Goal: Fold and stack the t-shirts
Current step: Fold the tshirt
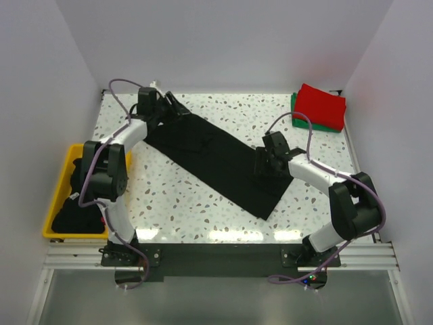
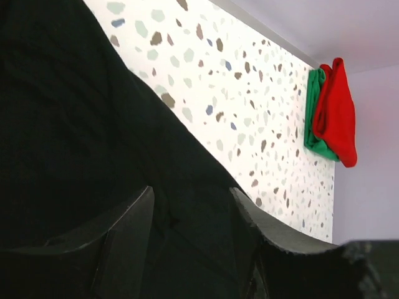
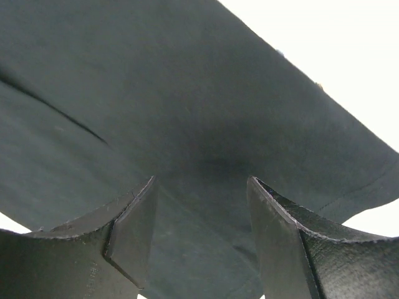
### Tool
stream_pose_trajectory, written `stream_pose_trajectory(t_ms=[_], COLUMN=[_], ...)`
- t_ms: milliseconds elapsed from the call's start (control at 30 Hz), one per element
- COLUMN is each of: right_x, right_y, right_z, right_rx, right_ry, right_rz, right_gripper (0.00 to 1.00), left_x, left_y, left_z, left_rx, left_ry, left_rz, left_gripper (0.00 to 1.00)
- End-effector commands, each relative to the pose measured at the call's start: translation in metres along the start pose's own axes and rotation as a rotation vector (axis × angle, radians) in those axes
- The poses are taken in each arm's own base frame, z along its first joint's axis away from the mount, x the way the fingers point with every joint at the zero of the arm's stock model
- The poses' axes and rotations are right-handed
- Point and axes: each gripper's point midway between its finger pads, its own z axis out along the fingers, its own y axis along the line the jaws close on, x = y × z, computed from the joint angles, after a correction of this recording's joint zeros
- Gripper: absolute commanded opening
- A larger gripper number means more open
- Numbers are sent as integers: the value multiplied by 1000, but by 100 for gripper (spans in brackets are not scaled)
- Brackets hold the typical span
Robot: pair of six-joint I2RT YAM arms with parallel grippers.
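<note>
- Speckled table point(image 1: 196, 210), white walls.
- Black t-shirt point(image 1: 216, 159) lies diagonally across it; red t-shirt point(image 1: 323, 105) tops green t-shirt point(image 2: 312, 118), far-right corner.
- My left gripper point(image 2: 192, 198) and right gripper point(image 3: 201, 187) spread wide over black cloth, clasping nothing.

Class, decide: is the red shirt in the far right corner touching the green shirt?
Touching. The left wrist view shows the red shirt lying straight on the green shirt, their edges meeting with no gap between them.

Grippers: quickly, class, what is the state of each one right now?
Left gripper: open, jaws apart over the black t-shirt.
Right gripper: open, above the same t-shirt.
</note>
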Motion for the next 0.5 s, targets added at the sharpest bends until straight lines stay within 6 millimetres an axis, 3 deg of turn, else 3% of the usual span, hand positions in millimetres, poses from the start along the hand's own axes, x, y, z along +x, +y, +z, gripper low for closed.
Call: stream_pose_trajectory(t_ms=[0, 33, 133, 300, 467], right_x=[18, 23, 45, 79, 112], right_y=[-10, -10, -11, -8, 27], right_z=[7, 8, 9, 1, -27], right_rx=[31, 27, 12, -24, -118], right_ry=[12, 21, 59, 103, 109], right_rz=[21, 30, 55, 92, 70], right_gripper=[62, 62, 62, 63, 63], left_x=[-4, 10, 22, 28, 30], left_y=[-24, -11, 6, 25, 41], left_z=[-25, -26, -34, -38, -35], left_rx=[45, 8, -54, -132, -216], left_ry=[-81, -62, -74, -91, -71], left_rz=[-12, -40, -101, -128, -112], left_gripper=[55, 53, 47, 45, 45])
